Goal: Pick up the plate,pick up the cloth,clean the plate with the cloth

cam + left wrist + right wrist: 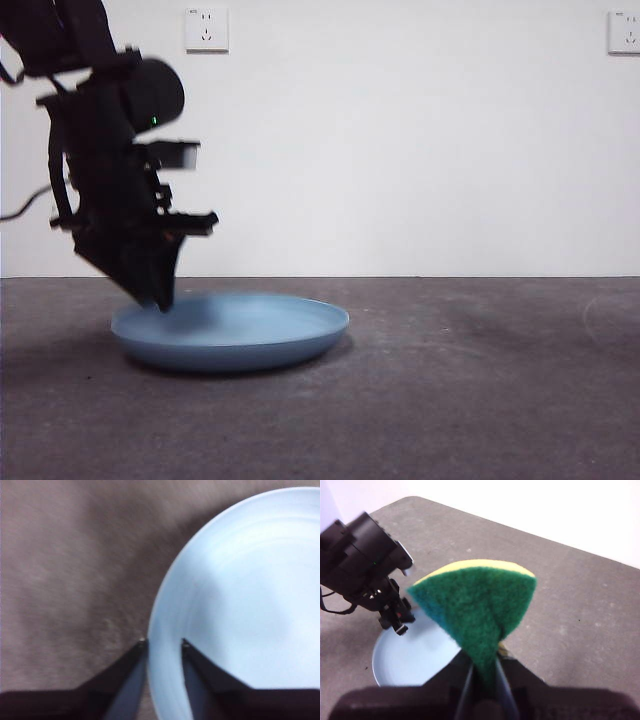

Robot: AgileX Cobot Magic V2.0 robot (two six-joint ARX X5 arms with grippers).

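The light-blue plate (pixel 240 335) lies flat on the dark grey table, left of centre. My left gripper (pixel 160 300) reaches down to the plate's left rim. In the left wrist view its jaws (pixel 163 641) stand close together astride the rim of the plate (pixel 240 605), one outside and one inside, not shut on it. My right gripper (pixel 481 672) is shut on the cloth (pixel 475 605), a yellow sponge with its green face towards the camera, held high above the table. The plate (pixel 405 660) and the left arm (pixel 365 565) show below it.
The grey table (pixel 480 400) runs to a white wall with two wall sockets (pixel 206 30). A faint round mark (pixel 615 320) shows on the table at the far right.
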